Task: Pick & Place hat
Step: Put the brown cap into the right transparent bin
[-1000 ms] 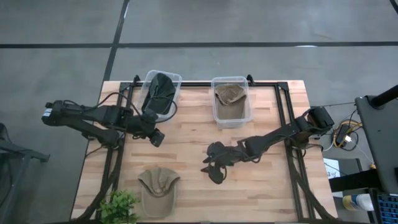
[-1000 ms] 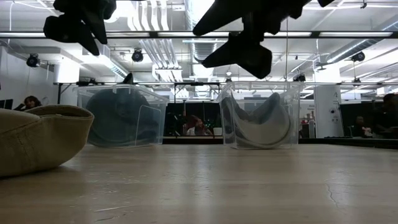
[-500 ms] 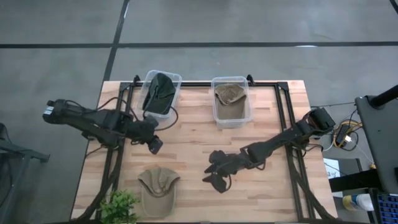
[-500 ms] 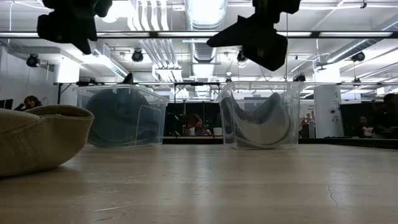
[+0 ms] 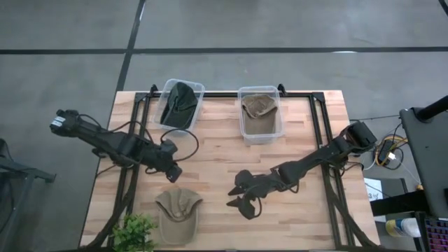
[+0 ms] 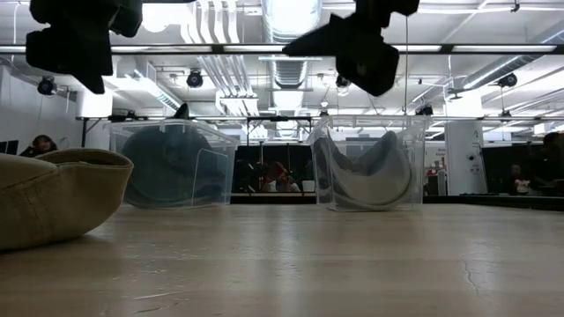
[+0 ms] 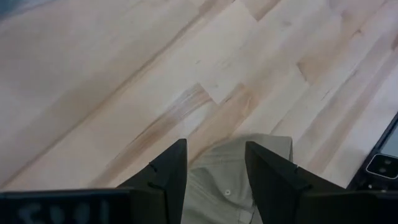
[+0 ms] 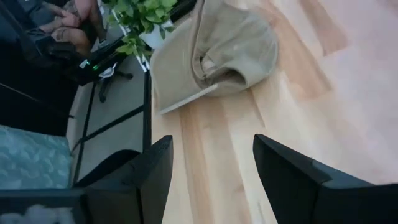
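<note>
A tan cap [image 5: 178, 213] lies on its brim and crown near the table's near-left corner, and also shows as the tan cap [image 6: 53, 202] in the low view. My left gripper [image 5: 171, 170] hovers open just beyond the cap's far edge. In its wrist view the left gripper [image 7: 214, 165] has the cap [image 7: 233, 183] below its fingers. My right gripper [image 5: 241, 196] is open above the table's middle, to the right of the cap. The right gripper [image 8: 211, 155] faces the cap [image 8: 217, 50]. Neither touches anything.
Two clear bins stand at the far edge: the left bin [image 5: 180, 105] holds a dark green hat and the right bin [image 5: 259, 114] holds a tan hat. A potted plant [image 5: 136, 231] sits at the near-left corner beside the cap. Bare wood [image 5: 294, 217] lies on the right.
My left gripper has moved toward the near edge, from beside the left bin to just above the cap's far edge, staying open. My right gripper has shifted a little toward the near edge. The cap has stayed still.
</note>
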Action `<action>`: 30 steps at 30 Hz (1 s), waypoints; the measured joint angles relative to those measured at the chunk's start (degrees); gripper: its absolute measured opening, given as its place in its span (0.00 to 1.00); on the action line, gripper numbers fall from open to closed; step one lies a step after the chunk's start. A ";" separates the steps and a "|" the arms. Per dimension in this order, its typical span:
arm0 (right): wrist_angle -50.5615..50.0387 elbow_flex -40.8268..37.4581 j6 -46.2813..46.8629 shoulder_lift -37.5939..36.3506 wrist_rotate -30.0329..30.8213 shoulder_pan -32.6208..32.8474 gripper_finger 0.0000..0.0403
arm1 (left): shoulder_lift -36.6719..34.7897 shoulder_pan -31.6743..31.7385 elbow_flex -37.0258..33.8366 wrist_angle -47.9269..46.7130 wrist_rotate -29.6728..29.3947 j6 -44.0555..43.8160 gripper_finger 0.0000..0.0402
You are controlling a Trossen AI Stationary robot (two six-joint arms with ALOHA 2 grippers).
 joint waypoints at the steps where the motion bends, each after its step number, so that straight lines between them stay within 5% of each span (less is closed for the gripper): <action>1: 0.11 0.00 0.99 0.25 -0.16 0.11 0.54 | 0.00 -0.38 -0.14 0.15 -0.04 -0.35 0.38; 15: 21.09 4.24 15.24 14.52 -5.26 0.76 0.54 | -0.07 -2.22 -0.50 0.90 -0.13 6.49 0.38; 30: 19.33 21.58 23.71 31.22 -8.83 0.83 0.51 | -0.25 -2.20 -0.55 -0.22 -0.72 7.82 0.38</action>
